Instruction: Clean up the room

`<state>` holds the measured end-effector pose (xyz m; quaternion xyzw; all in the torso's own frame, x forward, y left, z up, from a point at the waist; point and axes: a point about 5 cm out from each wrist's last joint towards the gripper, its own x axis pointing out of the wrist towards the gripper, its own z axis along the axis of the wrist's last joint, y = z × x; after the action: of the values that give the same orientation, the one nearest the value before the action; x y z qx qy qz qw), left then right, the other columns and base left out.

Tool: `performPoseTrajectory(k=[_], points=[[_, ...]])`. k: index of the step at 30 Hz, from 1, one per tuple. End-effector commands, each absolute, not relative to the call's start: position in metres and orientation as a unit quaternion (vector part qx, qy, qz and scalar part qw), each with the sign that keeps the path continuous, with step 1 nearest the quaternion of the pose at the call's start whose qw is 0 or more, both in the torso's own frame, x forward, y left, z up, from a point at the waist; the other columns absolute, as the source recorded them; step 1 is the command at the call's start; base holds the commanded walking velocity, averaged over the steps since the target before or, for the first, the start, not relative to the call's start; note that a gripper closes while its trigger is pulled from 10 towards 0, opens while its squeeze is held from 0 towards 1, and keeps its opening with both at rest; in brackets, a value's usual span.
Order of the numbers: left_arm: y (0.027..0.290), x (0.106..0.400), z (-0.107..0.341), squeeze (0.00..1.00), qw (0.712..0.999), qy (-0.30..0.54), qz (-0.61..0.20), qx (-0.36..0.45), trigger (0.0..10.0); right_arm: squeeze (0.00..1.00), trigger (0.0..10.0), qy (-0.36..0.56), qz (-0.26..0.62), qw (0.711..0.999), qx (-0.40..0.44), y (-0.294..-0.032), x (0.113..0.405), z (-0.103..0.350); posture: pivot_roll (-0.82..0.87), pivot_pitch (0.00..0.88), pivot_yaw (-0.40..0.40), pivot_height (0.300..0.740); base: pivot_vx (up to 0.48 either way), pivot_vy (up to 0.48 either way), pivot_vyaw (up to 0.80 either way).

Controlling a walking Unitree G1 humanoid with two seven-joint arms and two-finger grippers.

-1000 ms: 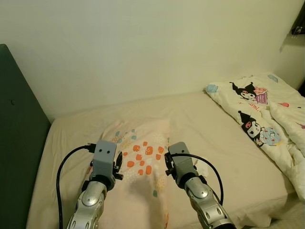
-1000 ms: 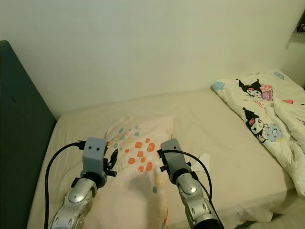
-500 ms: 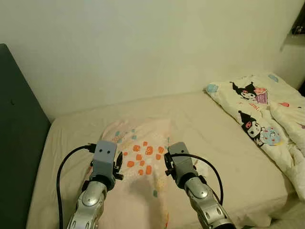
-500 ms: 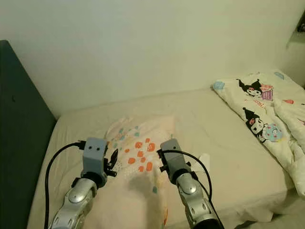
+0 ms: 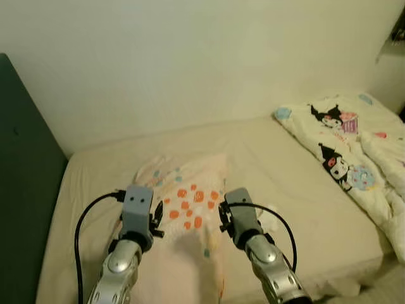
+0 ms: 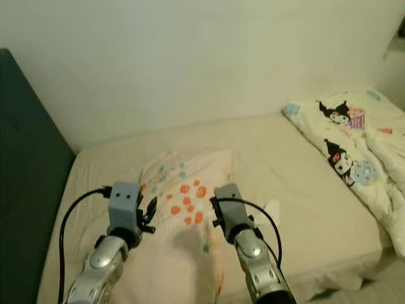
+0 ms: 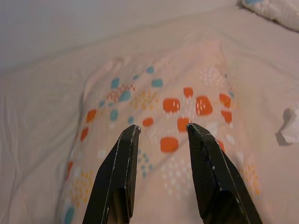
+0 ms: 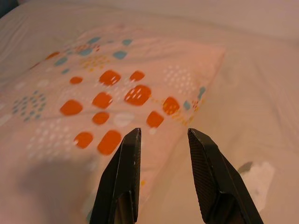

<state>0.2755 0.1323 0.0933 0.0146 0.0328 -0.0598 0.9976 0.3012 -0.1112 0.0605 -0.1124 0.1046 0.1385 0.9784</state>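
Note:
A pale pink pillow [image 5: 190,209] with orange and blue dots lies on the cream bed [image 5: 272,164], its far end toward the wall. My left gripper [image 7: 160,129] hovers open over the pillow's near left part, nothing between its fingers. My right gripper [image 8: 160,133] hangs open above the pillow's right edge, also holding nothing. Both silver arms [image 5: 136,218] reach forward from the bottom of the eye views. A small white scrap [image 8: 254,179] lies on the sheet just right of the pillow.
A cartoon-print duvet [image 5: 348,152] is bunched at the bed's right side. The dark green headboard [image 5: 22,183] stands along the left. A plain wall [image 5: 190,63] runs behind the bed. The bed's near right edge [image 5: 354,278] drops off.
My whole body has moved slightly, shifting the scene. Both grippers stay open over the pillow, hardly moved.

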Motion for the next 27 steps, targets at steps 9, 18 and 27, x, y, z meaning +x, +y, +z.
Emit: performPoseTrajectory(k=[9, 18, 27], points=[[0.1386, 0.2736, 0.0874, 0.0, 0.997, 0.053, -0.048, 0.025, 10.0, 0.0, 10.0, 0.115, 0.137, 0.978, -0.11, -0.1114, 0.2996, 0.0571, -0.04, 0.094, 0.012, 0.74, -0.267, 0.0, 0.0], [0.1374, 0.2745, 0.0878, 0.0, 0.996, 0.055, -0.055, 0.032, 10.0, 0.0, 10.0, 0.116, 0.133, 0.979, -0.105, -0.1114, 0.2995, 0.0569, -0.04, 0.093, 0.019, 0.74, 0.0, 0.0, 0.0], [0.1365, 0.276, 0.0864, 0.0, 0.995, 0.065, -0.06, 0.045, 10.0, 0.0, 10.0, 0.117, 0.132, 0.979, -0.102, -0.1111, 0.2997, 0.0569, -0.04, 0.095, 0.026, 0.74, 0.0, 0.0, 0.0]])
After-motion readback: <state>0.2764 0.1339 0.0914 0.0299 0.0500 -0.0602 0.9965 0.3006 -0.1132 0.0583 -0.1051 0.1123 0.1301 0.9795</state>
